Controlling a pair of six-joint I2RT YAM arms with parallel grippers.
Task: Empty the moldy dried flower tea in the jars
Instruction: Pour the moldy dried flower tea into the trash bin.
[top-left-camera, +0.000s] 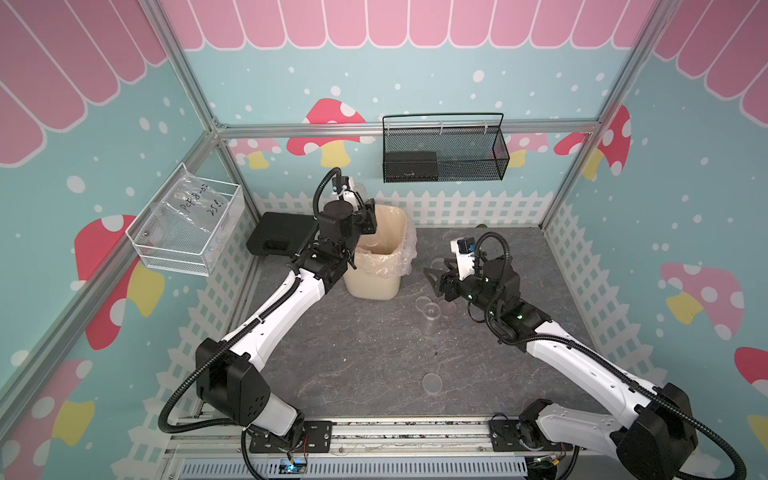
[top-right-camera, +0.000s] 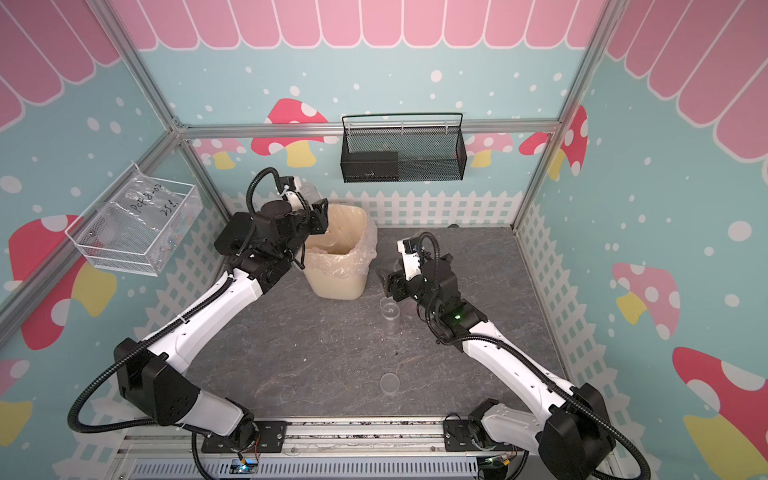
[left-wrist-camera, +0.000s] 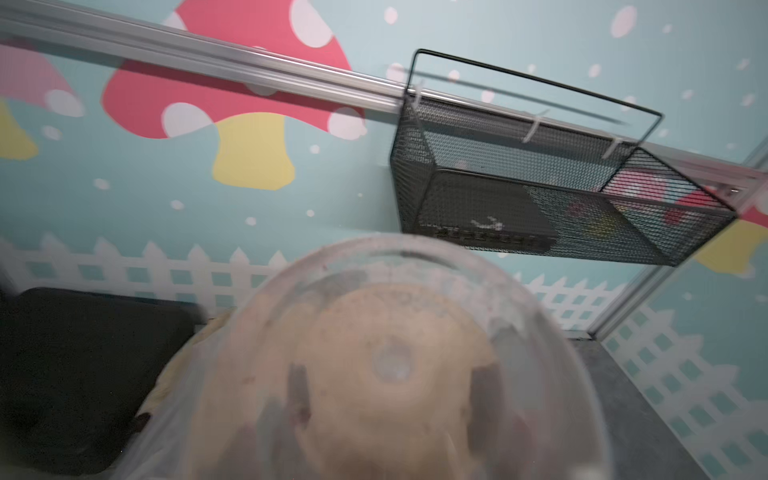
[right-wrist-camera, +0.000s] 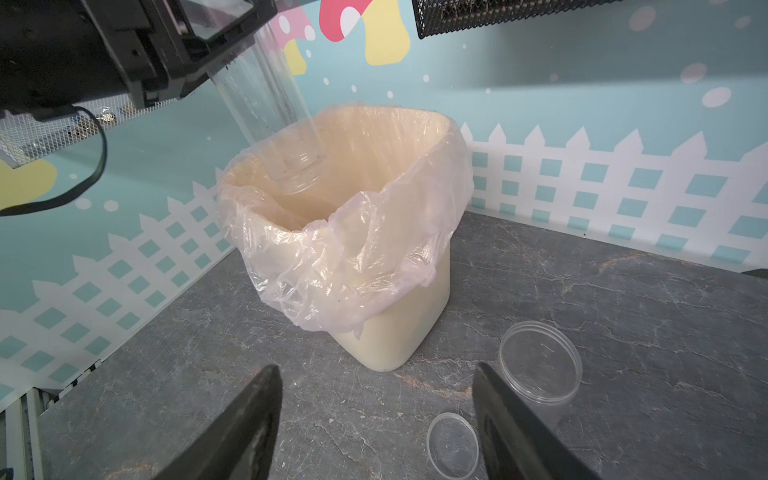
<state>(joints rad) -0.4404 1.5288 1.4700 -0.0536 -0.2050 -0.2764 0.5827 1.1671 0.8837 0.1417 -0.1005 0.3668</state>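
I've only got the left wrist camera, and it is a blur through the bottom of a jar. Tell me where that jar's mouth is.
Observer: The held jar in the left gripper is tipped mouth-down, with its opening over the mouth of the waste bin.
Operator: Report the right arm.
Observer: The right gripper hangs open and empty above the table, facing the bin.
Operator: Count the jars on the table.
Observer: Two uncapped jars stand there, and both look empty: the far jar and the near jar, on either side of the right gripper.
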